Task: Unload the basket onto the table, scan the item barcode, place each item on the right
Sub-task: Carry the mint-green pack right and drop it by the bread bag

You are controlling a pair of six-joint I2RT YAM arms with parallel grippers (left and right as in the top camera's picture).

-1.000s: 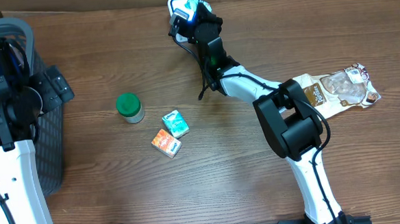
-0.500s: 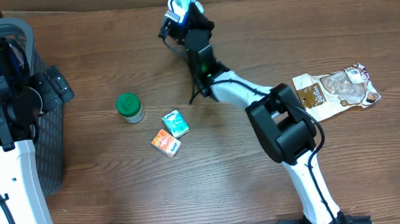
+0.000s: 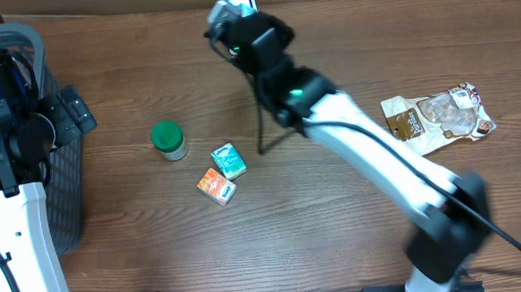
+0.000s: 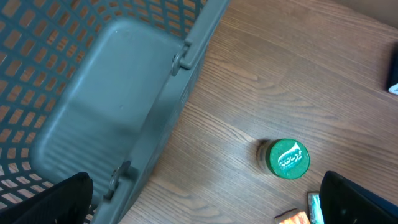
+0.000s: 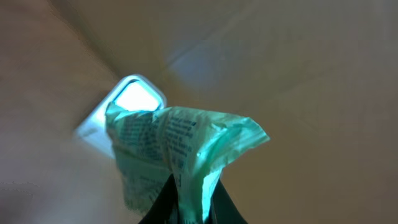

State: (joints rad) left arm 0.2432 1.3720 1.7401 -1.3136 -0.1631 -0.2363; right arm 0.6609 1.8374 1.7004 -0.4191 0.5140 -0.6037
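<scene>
Nearest me, an orange box (image 3: 216, 187) and a teal box (image 3: 229, 160) lie side by side, with a green-lidded jar (image 3: 168, 139) just beyond. At left, the left gripper (image 3: 69, 111) hangs spread wide beside the basket (image 4: 124, 93). Farthest off, the right gripper (image 5: 180, 200) pinches a crumpled green packet (image 5: 174, 149), close before the lit scanner (image 5: 134, 99).

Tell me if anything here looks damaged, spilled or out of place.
Only the green packet: pinched in the right gripper in front of the lit scanner window, it is bunched and creased, so its print is folded. On the table nothing looks spilled or toppled; the green-lidded jar stands upright.
</scene>
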